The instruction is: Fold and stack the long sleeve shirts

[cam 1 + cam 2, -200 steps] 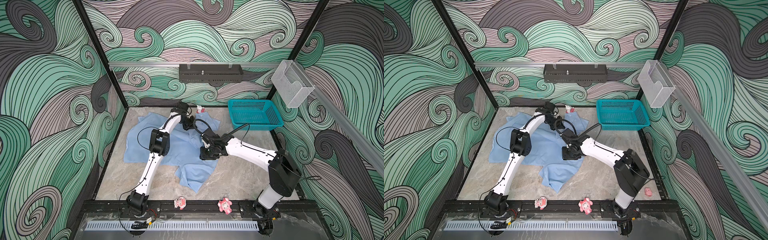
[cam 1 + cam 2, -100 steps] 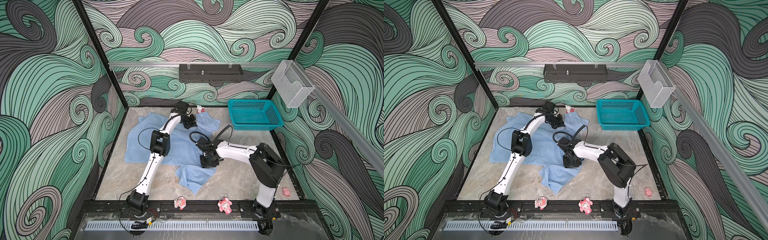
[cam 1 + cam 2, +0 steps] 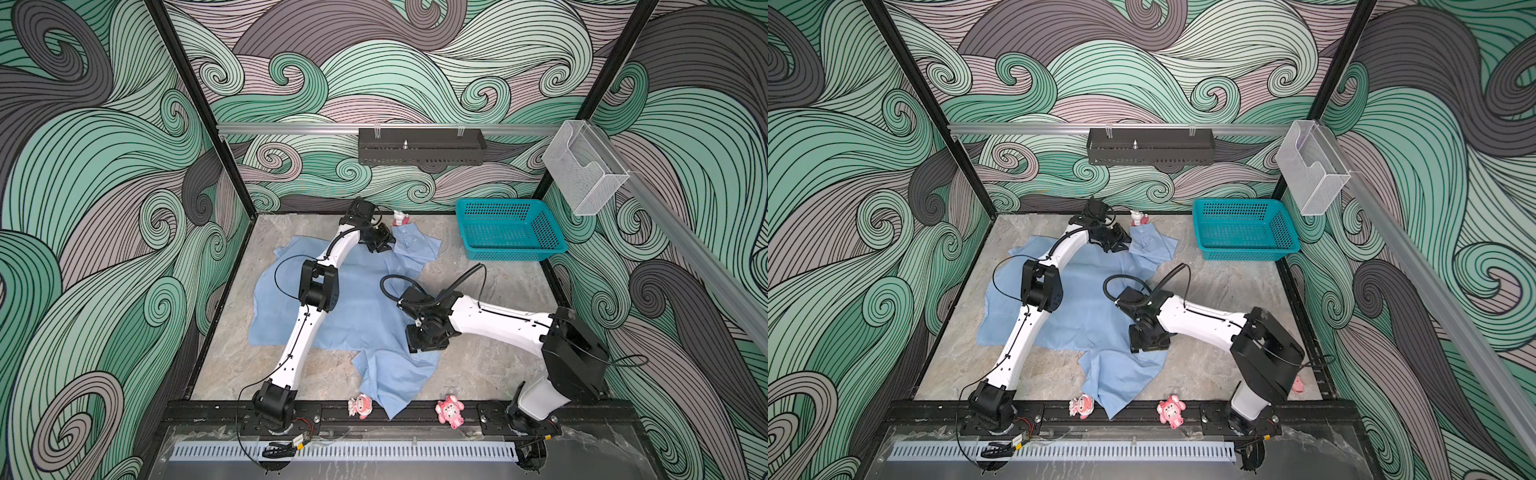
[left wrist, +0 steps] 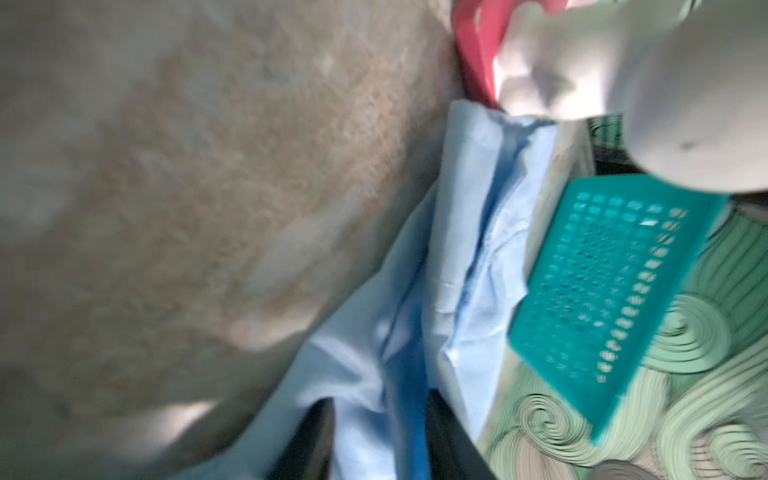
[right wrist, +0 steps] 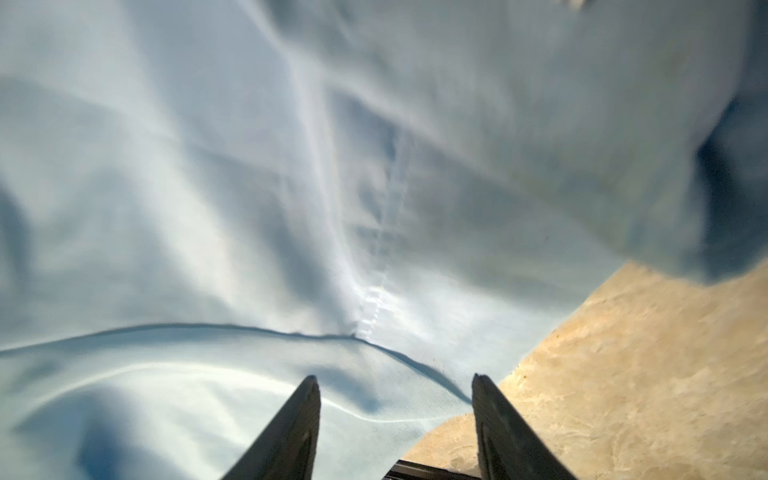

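A light blue long sleeve shirt [image 3: 365, 316] [image 3: 1092, 316] lies spread and rumpled on the marble table, one part trailing to the front rail. My left gripper [image 3: 384, 245] [image 3: 1117, 245] is at the shirt's far end, beside a cuffed piece. In the left wrist view its jaws [image 4: 380, 415] stand apart with blue fabric [image 4: 465, 249] lying between them. My right gripper [image 3: 424, 340] [image 3: 1146, 345] points down at the shirt's right edge. In the right wrist view it [image 5: 395, 382] is open, with the cloth's hem [image 5: 291, 374] and bare table under it.
A teal perforated basket [image 3: 509, 232] [image 3: 1241, 232] [image 4: 615, 291] stands at the back right. A white and red figurine [image 3: 400, 217] sits by the back wall, right next to the left gripper. Two pink figurines [image 3: 360, 405] [image 3: 450, 410] sit on the front rail.
My left gripper has opened at the shirt's far end. My right gripper has moved toward the front along the shirt's right edge, and its jaws have widened.
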